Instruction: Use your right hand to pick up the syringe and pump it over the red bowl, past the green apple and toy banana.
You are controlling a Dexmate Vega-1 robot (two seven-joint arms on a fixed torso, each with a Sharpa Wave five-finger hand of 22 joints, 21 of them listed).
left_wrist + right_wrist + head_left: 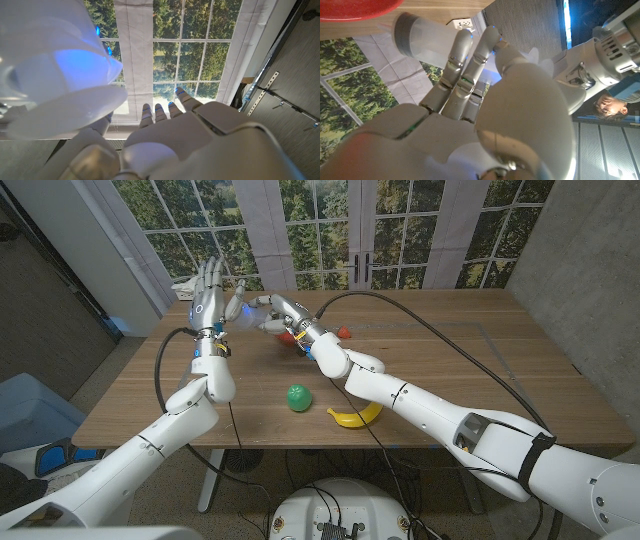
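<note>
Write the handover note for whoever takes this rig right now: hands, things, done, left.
Right hand: holds the syringe, raised at the table's far side, past the green apple and toy banana.
Left hand: raised with fingers spread, holding nothing, just beside the right hand.
Red bowl: mostly hidden behind the right wrist; its rim shows close to the syringe's end in the right wrist view.
Done: pickup and carry.
Left: pumping over the bowl; whether it has begun can't be told.

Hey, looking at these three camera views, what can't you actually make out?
- Red bowl: head view, mostly hidden behind the right robot hand; right wrist view, cut off by the picture's edge.
- Syringe: middle partly hidden by fingers.
- Left robot hand: a blurred translucent object covers the upper left of its wrist view.
</note>
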